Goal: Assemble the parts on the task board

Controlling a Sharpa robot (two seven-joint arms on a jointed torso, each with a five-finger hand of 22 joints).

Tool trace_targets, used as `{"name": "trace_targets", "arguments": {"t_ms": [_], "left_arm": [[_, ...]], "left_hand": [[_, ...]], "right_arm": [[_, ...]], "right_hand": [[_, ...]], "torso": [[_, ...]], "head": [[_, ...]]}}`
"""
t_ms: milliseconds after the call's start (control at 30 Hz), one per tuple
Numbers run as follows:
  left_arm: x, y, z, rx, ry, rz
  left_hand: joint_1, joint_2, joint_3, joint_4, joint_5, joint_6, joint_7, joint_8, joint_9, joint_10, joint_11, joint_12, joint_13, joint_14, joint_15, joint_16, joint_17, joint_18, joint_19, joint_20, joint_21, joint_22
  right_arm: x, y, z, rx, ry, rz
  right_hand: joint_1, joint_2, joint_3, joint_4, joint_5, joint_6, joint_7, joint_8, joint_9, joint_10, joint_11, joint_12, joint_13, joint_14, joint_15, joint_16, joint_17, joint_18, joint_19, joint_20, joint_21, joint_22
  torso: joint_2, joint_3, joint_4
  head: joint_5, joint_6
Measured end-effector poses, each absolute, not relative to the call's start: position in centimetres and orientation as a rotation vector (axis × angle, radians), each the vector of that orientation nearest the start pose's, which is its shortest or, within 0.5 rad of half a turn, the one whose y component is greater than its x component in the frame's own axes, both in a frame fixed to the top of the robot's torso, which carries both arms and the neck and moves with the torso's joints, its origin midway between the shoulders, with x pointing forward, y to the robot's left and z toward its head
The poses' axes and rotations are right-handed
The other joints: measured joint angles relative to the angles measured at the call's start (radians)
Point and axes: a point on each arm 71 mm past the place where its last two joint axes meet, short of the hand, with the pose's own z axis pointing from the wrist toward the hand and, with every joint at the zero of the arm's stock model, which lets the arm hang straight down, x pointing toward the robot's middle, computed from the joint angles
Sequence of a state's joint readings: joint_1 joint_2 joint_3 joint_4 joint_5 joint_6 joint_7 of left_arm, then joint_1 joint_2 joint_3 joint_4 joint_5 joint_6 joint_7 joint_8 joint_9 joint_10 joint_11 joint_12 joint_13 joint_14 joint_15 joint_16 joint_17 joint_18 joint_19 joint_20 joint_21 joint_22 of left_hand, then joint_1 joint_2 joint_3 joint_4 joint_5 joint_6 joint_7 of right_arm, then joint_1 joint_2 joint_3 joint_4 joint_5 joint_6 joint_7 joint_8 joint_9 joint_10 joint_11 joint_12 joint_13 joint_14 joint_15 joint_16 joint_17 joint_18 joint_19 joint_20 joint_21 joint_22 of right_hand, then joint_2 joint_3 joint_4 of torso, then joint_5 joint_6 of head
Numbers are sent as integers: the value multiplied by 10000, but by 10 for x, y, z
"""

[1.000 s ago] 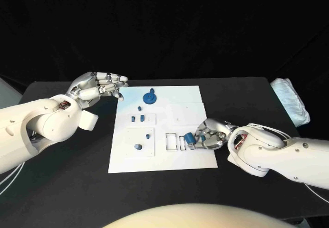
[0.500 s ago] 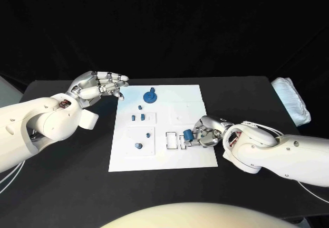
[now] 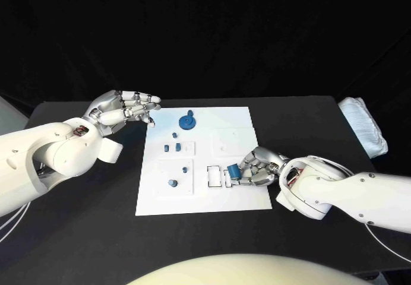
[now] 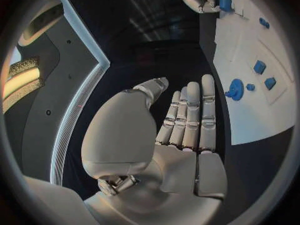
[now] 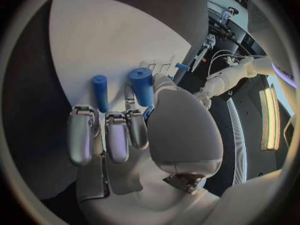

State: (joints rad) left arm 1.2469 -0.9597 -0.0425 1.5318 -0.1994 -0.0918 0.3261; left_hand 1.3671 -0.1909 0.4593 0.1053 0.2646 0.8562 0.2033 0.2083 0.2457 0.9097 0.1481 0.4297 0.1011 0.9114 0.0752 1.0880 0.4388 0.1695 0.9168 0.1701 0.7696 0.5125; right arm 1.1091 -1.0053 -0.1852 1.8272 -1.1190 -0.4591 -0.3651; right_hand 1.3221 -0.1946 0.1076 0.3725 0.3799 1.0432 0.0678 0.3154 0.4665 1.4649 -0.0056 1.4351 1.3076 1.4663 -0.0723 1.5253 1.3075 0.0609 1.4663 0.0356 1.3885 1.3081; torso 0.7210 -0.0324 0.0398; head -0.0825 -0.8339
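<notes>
At the board's [image 3: 244, 199] right edge, about four o'clock from its centre, your right hand [image 3: 257, 168] grasps a blue cylinder [image 3: 234, 171] between thumb and fingers, over the small slots. A second cylinder [image 5: 100, 92] is held in that hand's other fingers. Your left hand [image 3: 124, 107] hovers unclenched and empty at ten o'clock, off the board's far-left corner.

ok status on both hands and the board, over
Right hand grips a blue cylinder at the task board slots. Left hand open, off the board's far corner. Nothing in the way.
</notes>
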Motion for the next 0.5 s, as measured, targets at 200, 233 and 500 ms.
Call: {"name": "trace_targets", "arguments": {"t_ms": [200,233,500], "left_arm": [[486,249,-157,-8645,15837,-15614],[486,249,-157,-8647,15843,-15614],[486,249,-157,-8654,15882,-15616]], "left_hand": [[0,0,0,0,0,0,0,0,0,0,0,0,0,0,0,0,0,0,0,0,-21,0],[0,0,0,0,0,0,0,0,0,0,0,0,0,0,0,0,0,0,0,0,-39,0],[0,0,0,-1,0,0,0,0,0,0,0,0,0,0,0,0,0,0,-1,0,-39,0]], "right_arm": [[379,-213,-254,4910,20240,7131],[379,-213,-252,5015,20229,7244],[382,-213,-236,5517,19815,7789]], "right_hand": [[31,44,481,-259,-3,-4,9,0,-16,-34,-33,52,0,-16,-16,-1,0,0,0,0,14,-1],[23,53,497,-245,-3,4,18,0,-15,-34,-33,53,0,-16,-16,0,0,0,0,0,47,-1],[-20,96,712,-273,118,5,30,-2,-16,-34,-32,92,-1,-16,-15,34,-1,-155,0,-70,112,-2]], "torso": [[-2,3,4],[-5,2,4],[-6,1,-3]], "head": [[-12,7],[-16,9],[-42,37]]}}
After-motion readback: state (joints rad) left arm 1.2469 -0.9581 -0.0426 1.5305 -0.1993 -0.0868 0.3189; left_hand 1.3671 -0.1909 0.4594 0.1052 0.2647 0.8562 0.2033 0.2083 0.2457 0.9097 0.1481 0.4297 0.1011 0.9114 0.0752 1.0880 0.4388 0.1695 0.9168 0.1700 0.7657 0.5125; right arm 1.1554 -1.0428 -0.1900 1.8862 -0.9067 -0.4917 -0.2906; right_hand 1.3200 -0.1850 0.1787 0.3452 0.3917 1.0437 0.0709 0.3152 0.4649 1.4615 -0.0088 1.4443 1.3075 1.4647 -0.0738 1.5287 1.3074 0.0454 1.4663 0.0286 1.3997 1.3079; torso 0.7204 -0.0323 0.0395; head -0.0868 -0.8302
